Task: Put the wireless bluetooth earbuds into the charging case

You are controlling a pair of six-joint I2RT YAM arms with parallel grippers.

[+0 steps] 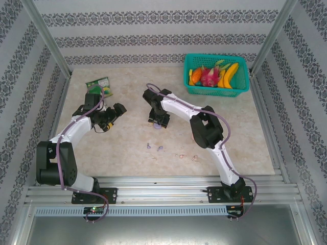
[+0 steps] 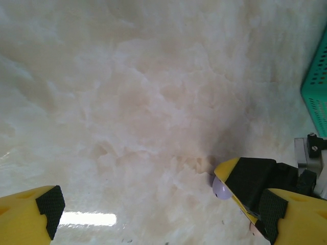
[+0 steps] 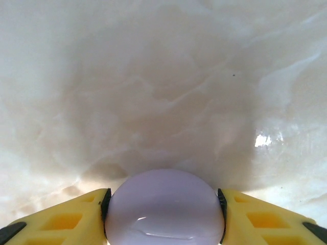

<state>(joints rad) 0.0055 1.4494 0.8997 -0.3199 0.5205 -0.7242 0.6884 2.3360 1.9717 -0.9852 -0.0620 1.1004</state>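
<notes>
Top view: right gripper point(image 1: 158, 122) is down at mid-table, jaws around the lilac charging case point(image 1: 157, 128), which sits just under the fingertips. Can't tell from here if the case is on the table point(image 1: 240, 132) or lifted off it. Left gripper point(image 1: 110, 118) is off to the left, well apart from the case, pointing toward it. Earbuds lie loose on the table nearer the arm bases: lilac earbud bits point(image 1: 160, 149) just below the right gripper, pink earbud bits point(image 1: 194, 157) further right along the same stretch. None touching the case or either gripper. Teal basket point(image 1: 217, 75) of toy fruit point(image 1: 225, 75) at far right, green packet point(image 1: 98, 84) at far left.

Left wrist: left gripper point(image 2: 161, 206) wide open, nothing between the pads, bare table below. At lower right, what looks like one of the right gripper's fingers point(image 2: 250, 176) is pressed against the lilac case point(image 2: 220, 189). Basket edge at right.

Right wrist: right gripper point(image 3: 163, 206) closed partway onto the case point(image 3: 164, 196), both black pads point(image 3: 106, 204) flush against its domed sides. Case lid looks closed.
</notes>
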